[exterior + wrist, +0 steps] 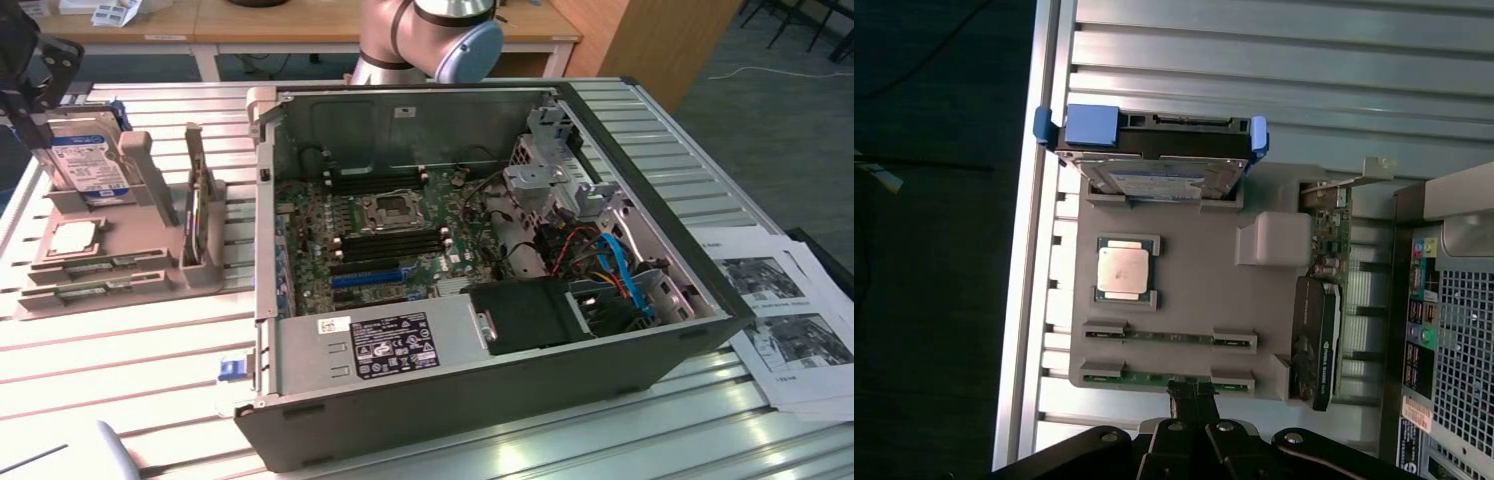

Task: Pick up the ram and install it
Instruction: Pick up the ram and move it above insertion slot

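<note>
Wrist view: gripper (1191, 393) closed, tips together, right by edge of thin green circuit-board ram stick (1144, 378) in outer slot of grey plastic holder (1194, 290) on slatted metal table (1254, 60); contact unclear.

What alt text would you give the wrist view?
The shut gripper hangs above a grey tray, its tip in line with one ram stick of two. The tray also holds a processor, a blue-railed hard drive and a graphics card.

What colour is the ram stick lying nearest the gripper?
The ram is green; the wrist view shows it best.
</note>
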{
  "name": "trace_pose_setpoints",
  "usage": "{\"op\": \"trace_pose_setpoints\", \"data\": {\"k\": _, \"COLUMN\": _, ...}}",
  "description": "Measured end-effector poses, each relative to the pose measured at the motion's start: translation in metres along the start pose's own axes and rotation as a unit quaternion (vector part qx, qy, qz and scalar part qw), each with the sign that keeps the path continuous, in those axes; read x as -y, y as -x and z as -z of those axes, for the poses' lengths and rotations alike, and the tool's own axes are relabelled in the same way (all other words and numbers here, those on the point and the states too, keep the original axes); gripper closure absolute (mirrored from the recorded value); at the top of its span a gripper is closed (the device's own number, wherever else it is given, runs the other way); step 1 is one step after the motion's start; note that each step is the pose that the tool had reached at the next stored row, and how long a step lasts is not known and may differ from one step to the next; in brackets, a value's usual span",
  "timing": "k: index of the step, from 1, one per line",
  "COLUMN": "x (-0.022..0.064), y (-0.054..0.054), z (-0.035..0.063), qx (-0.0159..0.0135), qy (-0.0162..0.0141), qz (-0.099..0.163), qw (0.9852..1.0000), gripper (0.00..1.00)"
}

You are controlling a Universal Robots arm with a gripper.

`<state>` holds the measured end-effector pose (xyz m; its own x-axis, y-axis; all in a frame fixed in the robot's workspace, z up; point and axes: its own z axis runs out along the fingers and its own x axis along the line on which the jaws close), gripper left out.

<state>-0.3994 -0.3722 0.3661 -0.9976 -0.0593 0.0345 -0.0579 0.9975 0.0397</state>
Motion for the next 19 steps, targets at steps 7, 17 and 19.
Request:
{"op": "trace_pose_setpoints", "data": {"k": 7, "x": 0.0, "y": 0.0, "z": -0.0004, "qx": 0.0, "qy": 0.0, "qz": 0.0, "qw": 1.0, "gripper": 0.9}}
{"op": "trace_pose_setpoints", "data": {"k": 17, "x": 0.0, "y": 0.0, "z": -0.0006, "qx": -0.0002, "qy": -0.0006, "qz": 0.019, "qw": 0.9998, "gripper": 0.9}}
{"op": "trace_pose_setpoints", "data": {"k": 19, "x": 0.0, "y": 0.0, "z": -0.0007, "qx": -0.001, "qy": -0.0013, "qz": 0.037, "qw": 0.9993, "gripper": 0.9}}
